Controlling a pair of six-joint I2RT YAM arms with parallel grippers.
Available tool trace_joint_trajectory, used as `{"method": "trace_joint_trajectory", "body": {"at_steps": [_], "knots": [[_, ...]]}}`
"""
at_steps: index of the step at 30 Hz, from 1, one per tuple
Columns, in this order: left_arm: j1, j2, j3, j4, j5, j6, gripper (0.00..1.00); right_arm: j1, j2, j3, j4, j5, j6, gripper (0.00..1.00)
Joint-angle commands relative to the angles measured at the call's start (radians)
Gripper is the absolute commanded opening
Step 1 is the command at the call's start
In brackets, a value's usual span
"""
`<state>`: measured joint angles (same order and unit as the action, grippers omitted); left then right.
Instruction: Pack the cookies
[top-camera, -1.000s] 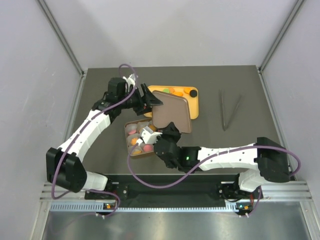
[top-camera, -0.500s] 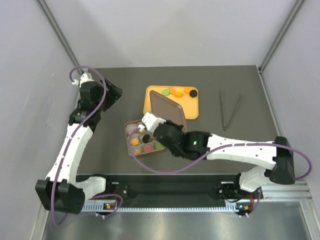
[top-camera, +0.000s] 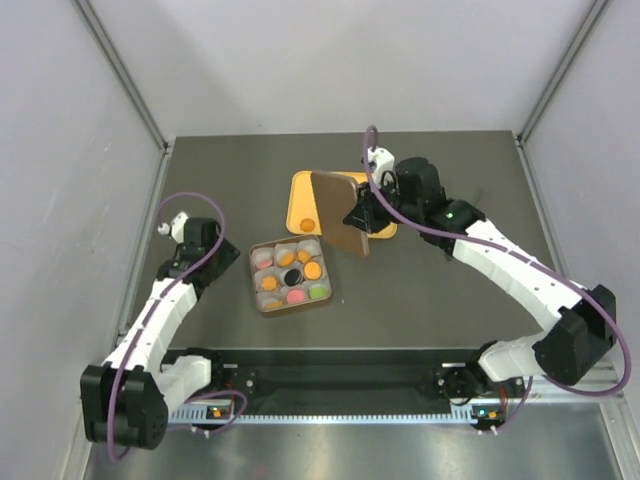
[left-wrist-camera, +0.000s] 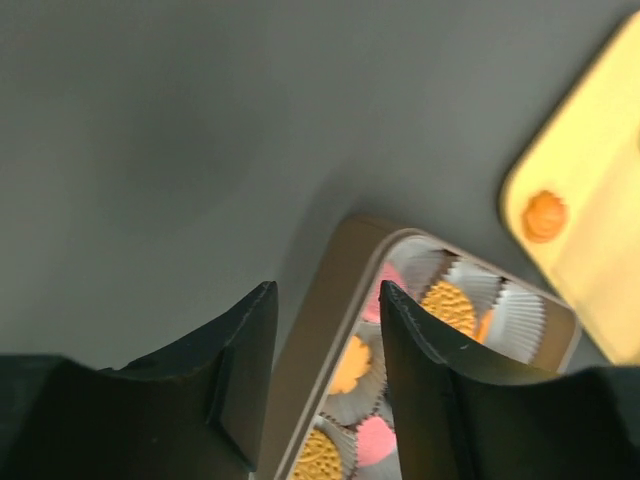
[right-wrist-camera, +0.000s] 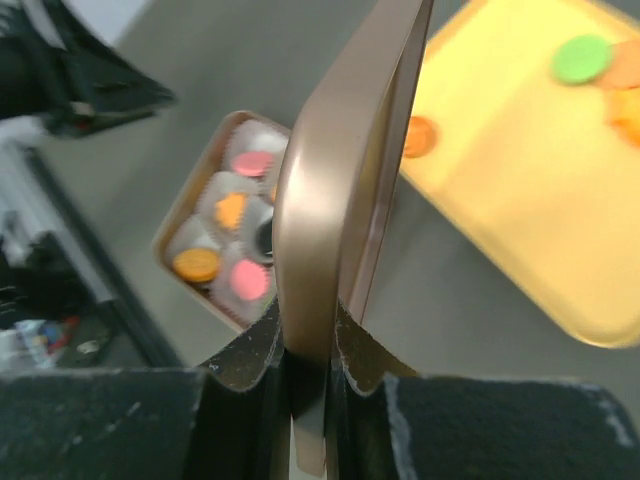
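A brown box (top-camera: 262, 305) holds cookies in white paper cups: orange (top-camera: 312, 270), pink (top-camera: 296, 296), green (top-camera: 318, 292) and black (top-camera: 290, 275). My right gripper (top-camera: 360, 217) is shut on the brown lid (top-camera: 338, 215) and holds it on edge over the yellow tray (top-camera: 300, 195). In the right wrist view the lid (right-wrist-camera: 350, 170) stands between my fingers, with the box (right-wrist-camera: 180, 225) behind it. Loose cookies lie on the tray (right-wrist-camera: 520, 200): orange (right-wrist-camera: 418, 135) and green (right-wrist-camera: 583, 58). My left gripper (left-wrist-camera: 325, 320) is open and empty, left of the box (left-wrist-camera: 330, 300).
One orange cookie (top-camera: 308, 222) shows on the tray's left part in the top view; the lid and arm hide the rest of the tray. Grey enclosure walls stand at the table's left, right and far edges.
My left arm let the lid go and drew back to the left of the box. My right arm kept hold of the lid and turned it on edge.
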<state>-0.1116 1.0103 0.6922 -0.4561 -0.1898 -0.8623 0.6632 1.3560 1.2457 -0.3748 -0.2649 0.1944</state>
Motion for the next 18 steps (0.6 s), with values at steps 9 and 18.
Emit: {"method": "trace_joint_trajectory", "body": {"at_steps": [9, 18], "knots": [[0.004, 0.166, -0.108, 0.221, 0.133, -0.079, 0.46, -0.122, 0.043, -0.175, 0.502, -0.485, 0.341, 0.0], [-0.062, 0.183, -0.155, 0.313, 0.185, -0.144, 0.43, -0.185, 0.045, -0.313, 0.704, -0.571, 0.5, 0.0]]}}
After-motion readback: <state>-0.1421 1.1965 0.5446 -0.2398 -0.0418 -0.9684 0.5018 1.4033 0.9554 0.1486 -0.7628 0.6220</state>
